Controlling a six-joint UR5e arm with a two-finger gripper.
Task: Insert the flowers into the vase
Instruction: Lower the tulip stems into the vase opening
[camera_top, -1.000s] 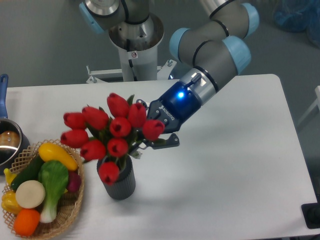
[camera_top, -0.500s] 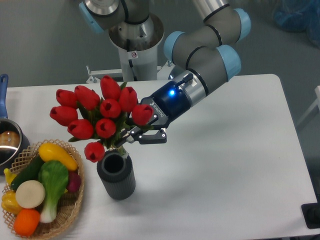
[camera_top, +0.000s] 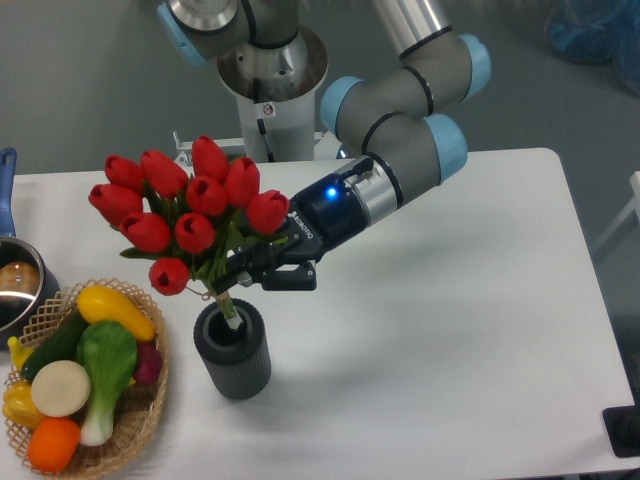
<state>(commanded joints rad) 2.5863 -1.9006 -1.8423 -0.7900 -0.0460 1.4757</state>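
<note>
Fixed camera: claw (camera_top: 250, 277) (fingers half hidden by leaves) clamped on flowers (camera_top: 185, 210), stem tips at vase's mouth.

Ten tulip heads (camera_top: 185, 205), one vase (camera_top: 233, 352), one basket (camera_top: 140, 420).

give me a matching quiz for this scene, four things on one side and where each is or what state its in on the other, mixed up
Things:
1. flowers
2. vase
3. wicker basket
4. steel pot

Places or states:
A. at the table's left edge, partly cut off
B. held above the vase, stems at its mouth
C. upright on the table, below the gripper
D. filled with toy vegetables

Pairs: 1-B, 2-C, 3-D, 4-A
</note>
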